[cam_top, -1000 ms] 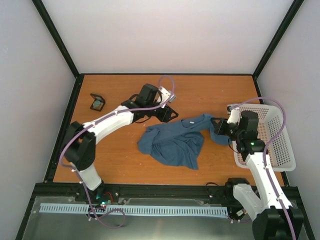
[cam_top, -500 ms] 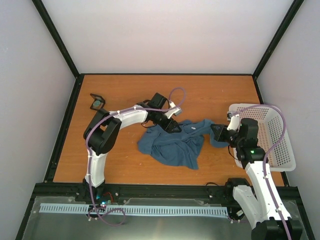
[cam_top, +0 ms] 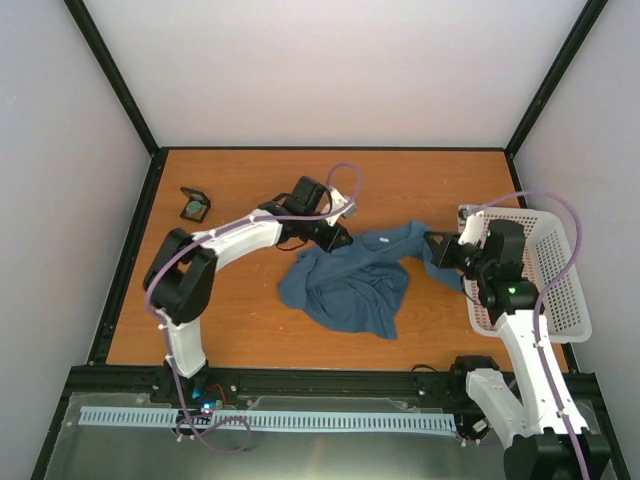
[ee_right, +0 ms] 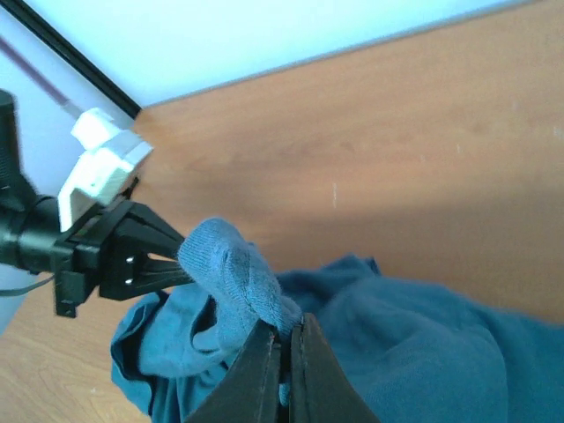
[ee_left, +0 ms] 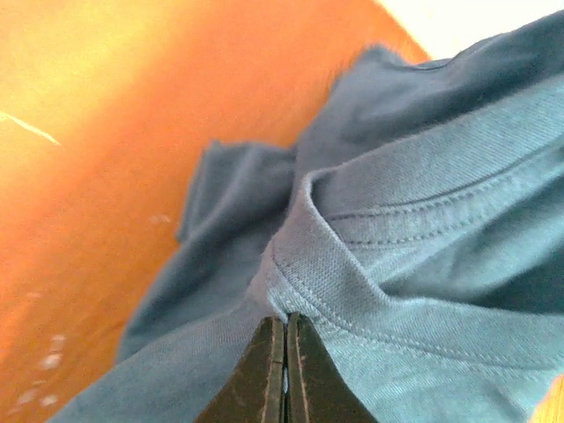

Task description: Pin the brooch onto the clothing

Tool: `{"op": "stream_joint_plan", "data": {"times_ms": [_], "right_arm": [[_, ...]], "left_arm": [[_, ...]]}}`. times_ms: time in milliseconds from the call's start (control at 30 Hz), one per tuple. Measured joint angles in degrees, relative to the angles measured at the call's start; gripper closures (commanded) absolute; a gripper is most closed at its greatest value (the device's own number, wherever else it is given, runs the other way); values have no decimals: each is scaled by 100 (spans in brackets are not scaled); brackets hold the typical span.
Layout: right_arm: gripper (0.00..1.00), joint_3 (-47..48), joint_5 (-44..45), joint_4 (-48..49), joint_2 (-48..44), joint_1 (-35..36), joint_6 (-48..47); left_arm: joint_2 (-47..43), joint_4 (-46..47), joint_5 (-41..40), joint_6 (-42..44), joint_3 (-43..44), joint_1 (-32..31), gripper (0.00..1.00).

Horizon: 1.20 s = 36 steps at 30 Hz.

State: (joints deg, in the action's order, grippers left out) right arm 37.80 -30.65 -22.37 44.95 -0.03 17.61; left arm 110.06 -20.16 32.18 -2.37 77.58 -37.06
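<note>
The clothing (cam_top: 352,285), a dark teal T-shirt, lies crumpled mid-table, stretched between both arms. My left gripper (cam_top: 338,239) is shut on a stitched hem at its upper left edge; the left wrist view shows the jaws (ee_left: 286,321) pressed together with fabric (ee_left: 414,220) pinched at their tips. At the right end, my right gripper (cam_top: 433,247) is shut on a raised fold of the clothing (ee_right: 233,269), the jaws (ee_right: 289,333) closed around it. The brooch (cam_top: 191,210), a tiny pale piece, sits in a small black holder (cam_top: 199,195) at the far left, away from both grippers.
A white mesh basket (cam_top: 560,290) stands at the right edge, beside the right arm. Black frame rails border the orange table (cam_top: 240,320). In the right wrist view the left arm's black gripper body (ee_right: 106,256) shows just beyond the fold.
The left gripper swung in over the shirt's upper left edge and closed on the hem, then pulled slightly up and left. The right gripper kept its hold.
</note>
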Motion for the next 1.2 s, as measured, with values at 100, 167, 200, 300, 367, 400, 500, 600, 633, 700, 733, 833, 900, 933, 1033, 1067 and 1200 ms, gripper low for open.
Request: {"op": "stream_joint_plan", "data": {"times_ms": [100,167,200,300,367,400,500,600,633,700,733,833,900,933,1033,1067,1200], "right_arm": [[97,581,-66,-68,201,0,-151],[97,1097,-160,-68,393,0,-289],[97,1349,-214,-70,494,0,-352],[97,2441,-509,-114,940,0,-562],[97,3294,-761,-87,1279,0,-640],[97,3657,-872,-52,1405,0,-667],[97,4715,-1226,-13,1722,0,-726],[98,5707,-1602,-48,1976,0,-734],[97,6022,-1751,-42,2039,2,-717],[97,6522,-2096,76,2085,2,-581],[97,6640,-2236,168,2070,2,-481],[97,6841,-2715,732,1965,7,103],[98,6887,-2968,1220,1934,9,621],[97,6900,-3058,1440,1923,11,852],[97,6981,-3202,2011,1917,20,1440],[97,6996,-3206,2164,1917,22,1606],[97,6795,-2951,2387,1923,42,1805]], "left_arm": [[-846,59,-761,-96,-118,-2,99],[-1515,140,-1279,-118,-136,0,99],[-1827,208,-1493,-118,-136,4,99],[-2608,201,-2059,-66,245,2,99],[-2721,4,-2426,22,1008,2,99],[-2730,-35,-2568,66,1333,2,99],[-2855,-166,-2828,236,2179,2,99],[-3250,-243,-2761,415,2516,0,99],[-3405,-254,-2704,461,2570,0,99],[-3766,-256,-2518,542,2660,0,99],[-3954,-251,-2433,562,2695,-2,99],[-4503,-208,-2205,595,2750,-22,99],[-4774,-149,-2087,592,2776,-31,99],[-4881,-107,-2035,592,2782,-35,99],[-5082,15,-2041,592,2782,-46,99],[-5095,52,-2111,597,2791,-52,99],[-4706,188,-2883,726,2979,-96,99]]}}
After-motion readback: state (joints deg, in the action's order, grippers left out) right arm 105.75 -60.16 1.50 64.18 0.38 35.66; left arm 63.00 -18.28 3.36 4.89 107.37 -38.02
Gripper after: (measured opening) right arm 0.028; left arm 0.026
